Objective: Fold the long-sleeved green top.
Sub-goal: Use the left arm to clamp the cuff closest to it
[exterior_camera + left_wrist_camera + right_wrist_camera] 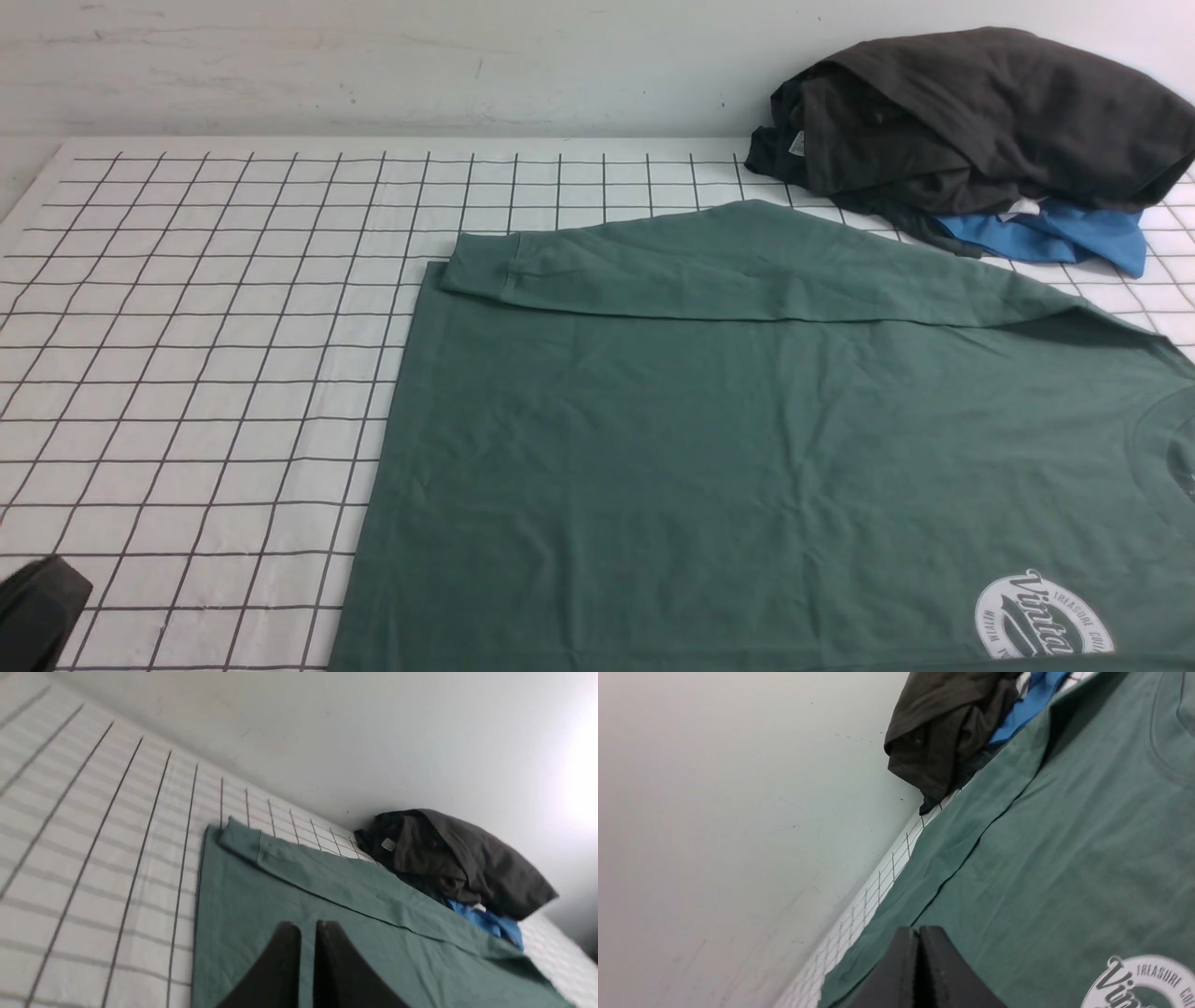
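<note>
The green long-sleeved top [728,448] lies flat, chest up, on the grid-patterned table cover [205,373]. Its far sleeve [747,266] is folded across the body along the far edge. The white round logo [1041,621] shows at the near right. My left gripper [308,926] hovers over the grid cover left of the top, its jaws nearly together with a thin gap, holding nothing. A black part of the left arm [37,611] shows at the near left corner. My right gripper [919,929] is shut and empty above the top [1064,858], near the logo [1143,982].
A dark grey-black heap of clothes [980,121] sits at the far right against the wall, with a bright blue garment [1055,238] under it, close to the top's far right shoulder. The bare grid cover stretches left of the top.
</note>
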You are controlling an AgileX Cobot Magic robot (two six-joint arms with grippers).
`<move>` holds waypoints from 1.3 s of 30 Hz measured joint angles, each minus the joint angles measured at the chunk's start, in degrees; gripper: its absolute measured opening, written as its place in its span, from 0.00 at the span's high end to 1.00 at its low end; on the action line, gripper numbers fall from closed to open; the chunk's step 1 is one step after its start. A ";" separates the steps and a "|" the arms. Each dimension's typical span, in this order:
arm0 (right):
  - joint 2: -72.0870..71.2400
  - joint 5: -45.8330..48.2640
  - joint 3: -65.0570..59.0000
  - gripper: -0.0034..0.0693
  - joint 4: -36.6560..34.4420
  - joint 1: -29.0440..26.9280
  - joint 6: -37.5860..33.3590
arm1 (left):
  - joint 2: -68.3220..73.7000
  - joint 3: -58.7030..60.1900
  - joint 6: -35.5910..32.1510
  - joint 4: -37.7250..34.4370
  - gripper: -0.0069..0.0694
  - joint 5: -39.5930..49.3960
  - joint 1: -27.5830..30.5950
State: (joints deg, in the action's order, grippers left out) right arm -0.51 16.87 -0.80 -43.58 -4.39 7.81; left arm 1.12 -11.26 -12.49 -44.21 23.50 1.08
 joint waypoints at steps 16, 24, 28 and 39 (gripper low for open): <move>44.80 31.95 46.96 0.97 15.80 3.94 -29.81 | 47.62 -37.19 -6.97 30.20 0.87 37.06 -11.03; 57.70 51.30 52.48 0.97 21.02 17.16 -29.94 | 61.08 -35.44 -5.37 32.36 0.82 40.12 -26.90; 59.77 53.95 52.48 0.97 23.68 22.63 -30.00 | 68.22 -32.51 -4.93 32.88 0.68 36.31 -30.44; 59.78 54.33 52.48 0.97 24.91 24.15 -30.08 | 83.88 -29.77 -4.54 35.85 0.23 23.27 -36.13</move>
State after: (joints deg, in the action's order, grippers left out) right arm 59.28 71.20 51.68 -18.67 19.77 -22.26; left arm 85.00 -41.03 -17.03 -8.36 46.77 -35.05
